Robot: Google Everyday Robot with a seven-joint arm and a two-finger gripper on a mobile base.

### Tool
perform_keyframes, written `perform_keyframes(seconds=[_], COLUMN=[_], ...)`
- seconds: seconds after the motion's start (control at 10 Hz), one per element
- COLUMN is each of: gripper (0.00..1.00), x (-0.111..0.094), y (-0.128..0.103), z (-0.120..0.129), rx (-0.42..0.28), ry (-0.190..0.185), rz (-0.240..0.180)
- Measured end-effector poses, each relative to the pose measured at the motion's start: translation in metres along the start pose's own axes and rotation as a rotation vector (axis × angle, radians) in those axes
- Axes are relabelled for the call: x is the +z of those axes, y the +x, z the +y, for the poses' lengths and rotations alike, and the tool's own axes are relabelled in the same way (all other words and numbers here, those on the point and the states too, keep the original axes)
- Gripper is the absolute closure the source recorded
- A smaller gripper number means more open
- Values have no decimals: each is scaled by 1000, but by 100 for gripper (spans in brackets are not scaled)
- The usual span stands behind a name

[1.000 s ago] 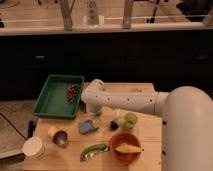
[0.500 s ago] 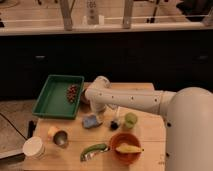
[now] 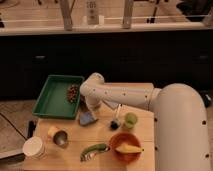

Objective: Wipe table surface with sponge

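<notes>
The gripper point(image 3: 93, 106) hangs at the end of the white arm point(image 3: 120, 94). The arm reaches in from the right across the far part of the table point(image 3: 102, 133), bends at a rounded joint by the tray point(image 3: 54, 97) and turns down toward the near side. The gripper's tip is low over the far edge of the sponge point(image 3: 86, 119) and holds it. How wide the pincer stands I cannot tell, as its end merges with the arm's pale casing.

The sponge moves with the gripper, left of the table's middle and just near and right of the tray's near right corner. It is blue-grey and roughly square as seen from here.

The green tray sits at the far left of the table, with a dark reddish cluster point(image 3: 73, 93) inside at its right wall. Right of the sponge is a small dark thing point(image 3: 115, 124) I cannot name, and just beyond it a light green cup point(image 3: 130, 120). Near the front edge stands an orange bowl point(image 3: 125, 147) with a banana point(image 3: 129, 148) in it. A green vegetable point(image 3: 95, 150) lies to the bowl's left. Farther left stand a metal cup point(image 3: 61, 138) touching a yellow item point(image 3: 52, 132), and a white round container point(image 3: 34, 147) at the near left corner.
</notes>
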Motion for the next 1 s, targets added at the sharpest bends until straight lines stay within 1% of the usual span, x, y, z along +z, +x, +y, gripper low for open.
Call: perform_keyframes(seconds=[0.1,0.2,0.3,0.5,0.6,0.8,0.9,1.0], gripper=[100,100,100,100,100,100,100,100], x=[1,2,1,-3,-6,-10,-13,-13], y=[-10,-17,-26,-32,-29,-22,-8,3], z=[1,9,21,44,56,69,76,78], rx=[-34,-58,-82,-104,-107,-107,-88,-69], ry=[-5,-14,-17,-23,-27,-31,-31,-30], rz=[-12,-19,-31,-44,-44,-40,-29,-22])
